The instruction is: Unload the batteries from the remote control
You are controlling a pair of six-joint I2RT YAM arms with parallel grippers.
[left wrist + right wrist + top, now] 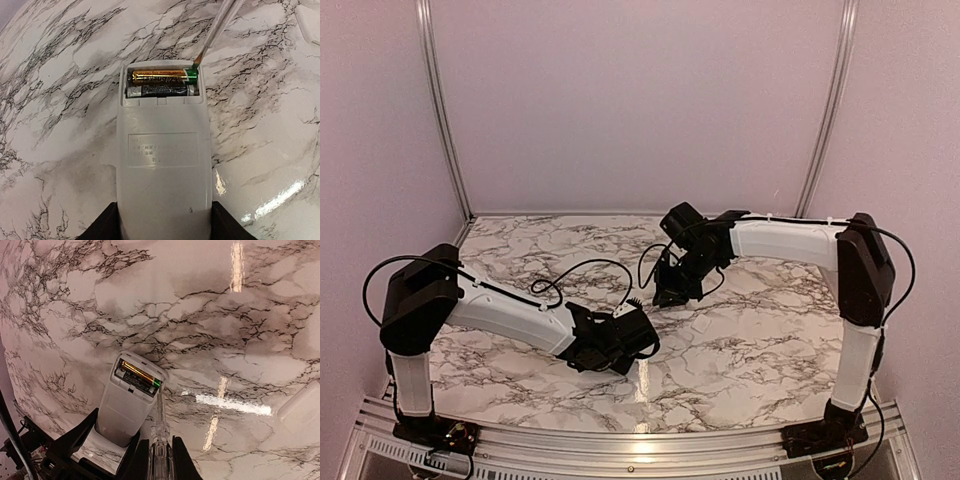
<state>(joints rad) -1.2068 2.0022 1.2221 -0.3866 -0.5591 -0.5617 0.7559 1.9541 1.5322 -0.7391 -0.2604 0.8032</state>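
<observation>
The left gripper is clamped on the sides of the remote control, presenting it over the marble table with the open battery compartment facing up, evidently to steady it for extraction. The right gripper is closed on a slim clear tool, whose metal tip meets the green end of the gold cell, a position suited to levering it out. Both batteries sit side by side inside the compartment, neither removed; the white cover lies well apart.
</observation>
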